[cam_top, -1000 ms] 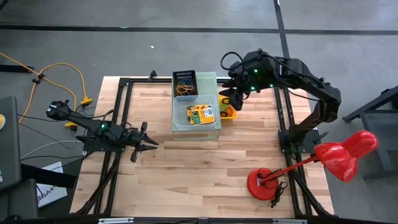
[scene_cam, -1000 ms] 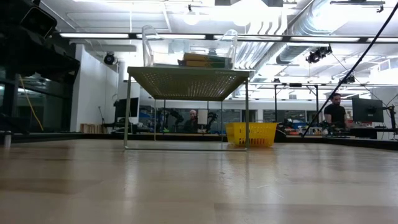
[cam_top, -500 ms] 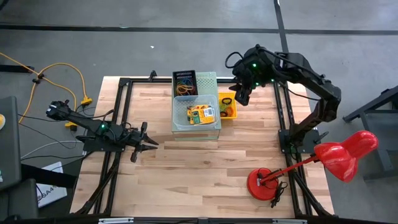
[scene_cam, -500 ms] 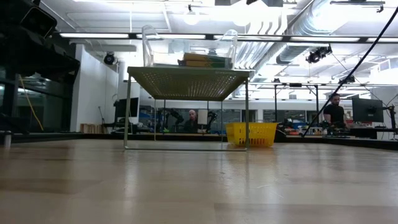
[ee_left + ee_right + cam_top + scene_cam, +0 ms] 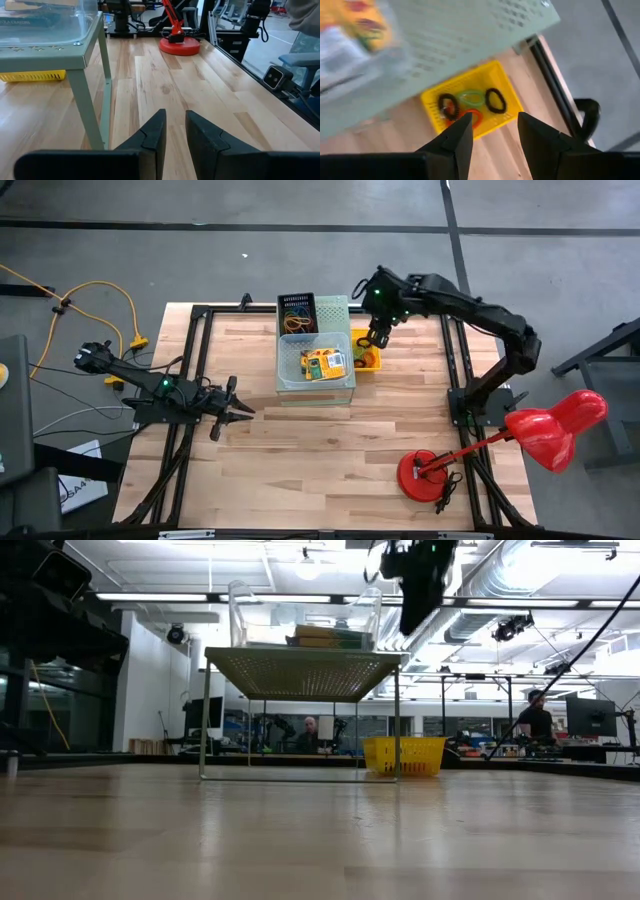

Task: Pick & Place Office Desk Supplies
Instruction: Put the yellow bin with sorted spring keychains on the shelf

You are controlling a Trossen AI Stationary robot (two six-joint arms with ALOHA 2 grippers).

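Observation:
A yellow basket (image 5: 366, 354) (image 5: 470, 107) stands on the table beside the pale-green perforated stand (image 5: 340, 310). In it lie black (image 5: 495, 100), green (image 5: 470, 97) and orange (image 5: 471, 119) elastic bands. My right gripper (image 5: 495, 132) (image 5: 377, 338) hangs open above this basket, pointing down, and touches nothing. More bands fill a black basket (image 5: 297, 313) on the stand. Yellow-and-green crayon boxes (image 5: 323, 363) (image 5: 330, 637) lie in a clear tub on the stand. My left gripper (image 5: 235, 409) (image 5: 174, 135) waits near the table's left side, open by a narrow gap.
The stand's thin legs (image 5: 90, 107) rise from the table near the yellow basket. A red desk lamp has its red base (image 5: 425, 473) at the near right and its head (image 5: 548, 430) beyond the table's right edge. Bare wood (image 5: 320, 450) lies between the arms.
My right gripper has come down over the yellow basket and shifted slightly toward the stand. It now shows at the top of the low view, where it did not show before. The left arm has kept still.

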